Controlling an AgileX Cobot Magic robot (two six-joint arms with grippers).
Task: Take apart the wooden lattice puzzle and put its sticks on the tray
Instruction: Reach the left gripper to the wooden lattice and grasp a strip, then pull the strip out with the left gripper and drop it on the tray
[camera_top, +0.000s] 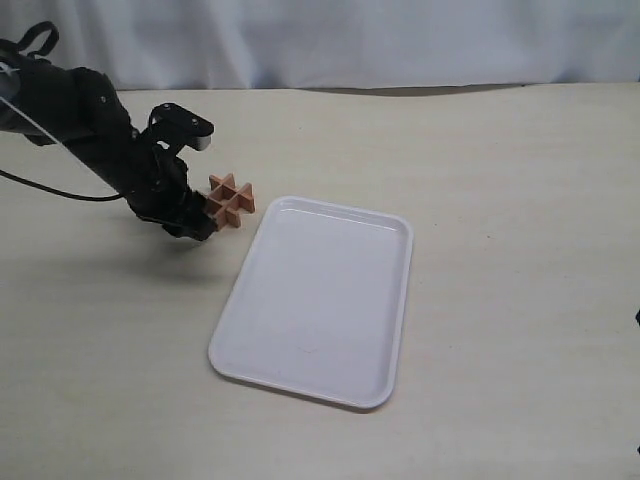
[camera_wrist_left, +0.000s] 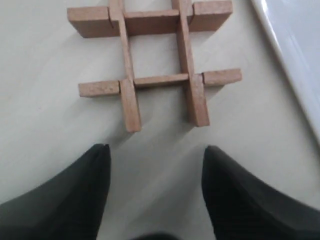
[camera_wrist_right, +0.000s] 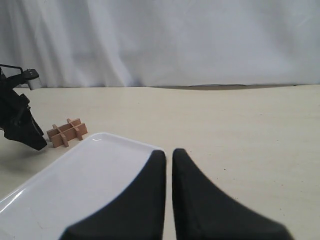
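Observation:
The wooden lattice puzzle (camera_top: 230, 198) lies whole on the table, just off the far left corner of the white tray (camera_top: 300, 385). Its four notched sticks (camera_wrist_left: 155, 70) are still interlocked in a hash shape. My left gripper (camera_top: 205, 228) is low at the puzzle's left side and stands open (camera_wrist_left: 155, 152), its tips just short of the nearest stick ends, nothing between them. The tray holds nothing. The right gripper (camera_wrist_right: 169, 152) is shut and empty, hanging off to the right, with the tray (camera_wrist_right: 30, 192) and the puzzle (camera_wrist_right: 67, 132) far ahead of it. The exterior view does not show it.
A white curtain (camera_top: 350, 40) closes off the back of the table. The left arm's black body (camera_top: 80, 120) stretches in from the upper left with a cable trailing behind it.

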